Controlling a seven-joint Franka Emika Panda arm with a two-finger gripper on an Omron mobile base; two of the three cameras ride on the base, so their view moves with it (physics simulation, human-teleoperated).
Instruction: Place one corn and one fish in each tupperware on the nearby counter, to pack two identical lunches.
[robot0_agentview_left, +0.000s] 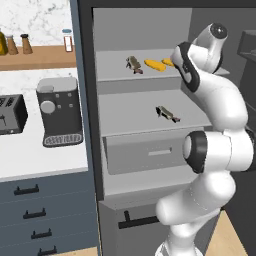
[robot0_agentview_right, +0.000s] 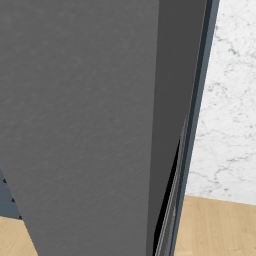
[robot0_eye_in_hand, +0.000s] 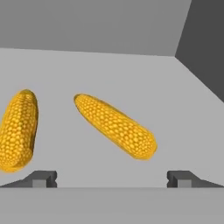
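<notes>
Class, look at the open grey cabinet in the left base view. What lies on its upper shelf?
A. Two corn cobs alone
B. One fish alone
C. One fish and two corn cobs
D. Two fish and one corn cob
C: on the upper shelf a fish lies left of two corn cobs; the second fish lies one shelf lower.

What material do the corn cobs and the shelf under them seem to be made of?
Corn cobs: look organic, a bumpy kernel grid in glossy yellow-orange; being rendered, they may equally pass for plastic. Shelf: smooth, matte, even grey, probably plastic or painted metal; the look leaves this open.
</notes>
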